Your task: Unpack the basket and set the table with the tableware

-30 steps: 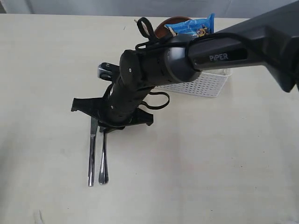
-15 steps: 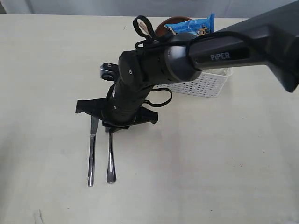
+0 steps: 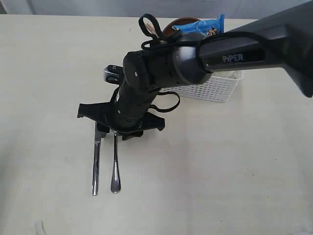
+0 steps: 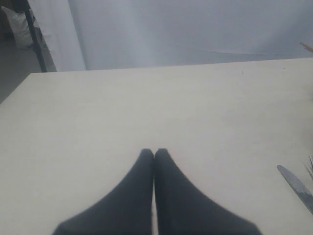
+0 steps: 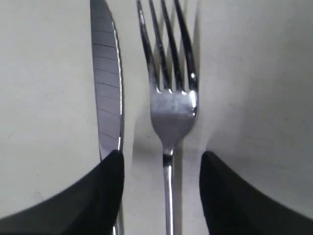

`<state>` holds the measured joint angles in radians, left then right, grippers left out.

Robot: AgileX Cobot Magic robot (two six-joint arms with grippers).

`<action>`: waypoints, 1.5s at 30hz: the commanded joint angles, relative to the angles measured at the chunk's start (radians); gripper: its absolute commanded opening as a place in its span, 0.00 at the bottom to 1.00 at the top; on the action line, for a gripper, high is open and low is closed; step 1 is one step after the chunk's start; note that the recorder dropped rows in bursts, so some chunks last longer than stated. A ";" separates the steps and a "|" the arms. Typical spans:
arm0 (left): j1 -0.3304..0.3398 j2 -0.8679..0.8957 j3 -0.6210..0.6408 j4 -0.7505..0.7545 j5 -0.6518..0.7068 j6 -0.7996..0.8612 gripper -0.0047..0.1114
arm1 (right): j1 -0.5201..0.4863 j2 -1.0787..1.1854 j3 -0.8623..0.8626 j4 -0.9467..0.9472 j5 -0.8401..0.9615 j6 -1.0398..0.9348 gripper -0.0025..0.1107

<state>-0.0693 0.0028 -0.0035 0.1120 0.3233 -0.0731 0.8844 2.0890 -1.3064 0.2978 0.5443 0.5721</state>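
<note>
A steel fork (image 5: 171,107) lies flat on the table (image 3: 220,166), parallel to a steel knife (image 5: 107,88). My right gripper (image 5: 162,156) stands open astride the fork's neck, touching nothing; one finger overlaps the knife blade. In the exterior view the same gripper (image 3: 116,131) hovers over the upper ends of the knife (image 3: 96,166) and fork (image 3: 115,166). The white basket (image 3: 215,88) sits behind the arm, with a brown plate (image 3: 178,23) in it. My right wrist camera peeks out beside the arm. My left gripper (image 4: 154,152) is shut and empty above bare table.
A blue chip bag (image 3: 200,27) rests on top of the basket. The right arm stretches from the right edge across the middle, hiding much of the basket. A knife tip (image 4: 293,183) shows at the edge of the left wrist view.
The fork shifted slightly away from the knife and now lies on the table. The right jaws have opened off it. The left gripper has not moved.
</note>
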 commanded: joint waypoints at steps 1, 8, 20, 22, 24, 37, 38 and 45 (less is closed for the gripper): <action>0.002 -0.003 0.003 -0.012 -0.001 -0.002 0.04 | 0.002 -0.023 0.006 -0.052 0.034 -0.030 0.44; 0.002 -0.003 0.003 -0.012 -0.001 -0.002 0.04 | 0.004 -0.044 0.006 -0.091 0.097 -0.040 0.44; 0.002 -0.003 0.003 -0.012 -0.001 -0.002 0.04 | 0.051 0.001 0.006 -0.167 0.065 -0.042 0.43; 0.002 -0.003 0.003 -0.012 -0.001 -0.002 0.04 | 0.051 0.001 0.006 -0.176 0.075 -0.042 0.35; 0.002 -0.003 0.003 -0.012 -0.001 -0.002 0.04 | 0.051 0.001 0.006 -0.184 0.077 -0.042 0.25; 0.002 -0.003 0.003 -0.012 -0.001 -0.002 0.04 | 0.049 -0.002 0.006 -0.140 0.106 0.055 0.02; 0.002 -0.003 0.003 -0.012 -0.001 -0.002 0.04 | 0.049 -0.002 0.006 -0.136 0.102 0.065 0.02; 0.002 -0.003 0.003 -0.012 -0.001 -0.002 0.04 | 0.063 -0.002 0.047 -0.054 0.051 0.082 0.02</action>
<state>-0.0693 0.0028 -0.0035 0.1120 0.3233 -0.0731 0.9396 2.0796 -1.2872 0.2030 0.6084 0.6369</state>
